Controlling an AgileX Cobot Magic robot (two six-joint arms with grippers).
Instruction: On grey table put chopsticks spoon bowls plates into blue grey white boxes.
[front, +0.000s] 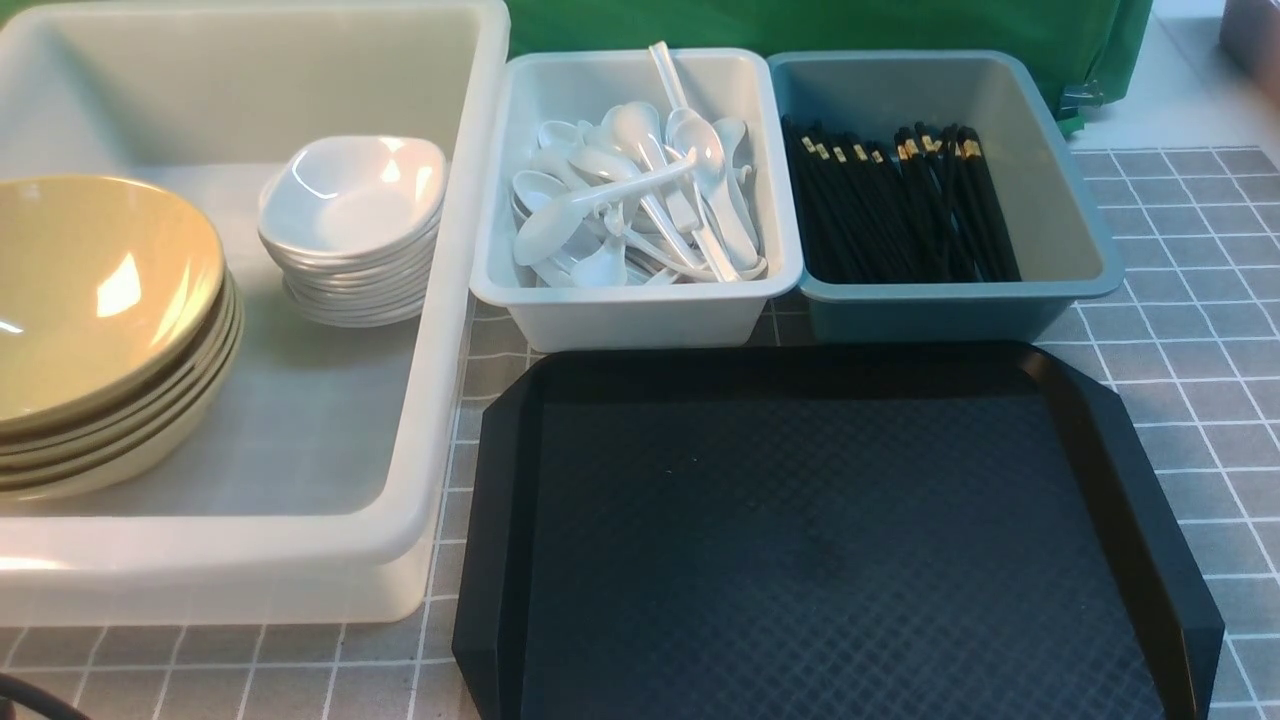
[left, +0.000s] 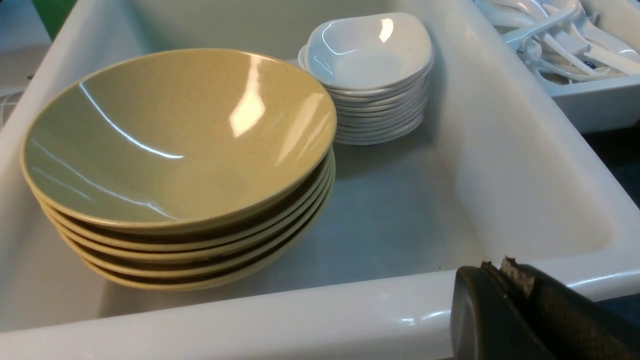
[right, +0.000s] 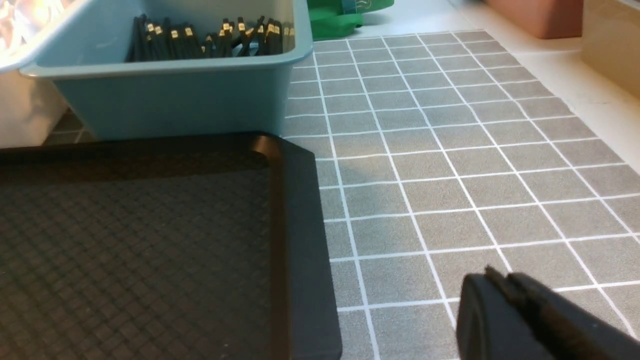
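Observation:
A stack of olive-yellow bowls and a stack of small white plates sit in the large milky white box; both stacks also show in the left wrist view, bowls and plates. White spoons fill the pale grey-white box. Black chopsticks lie in the blue-grey box, also in the right wrist view. My left gripper is shut and empty, over the near rim of the large box. My right gripper is slightly open and empty over the grey table. Neither gripper shows in the front view.
A black diamond-textured tray lies in front of the two small boxes, with nothing on it; its corner shows in the right wrist view. A green object stands behind the boxes. The table's pale edge runs along the right.

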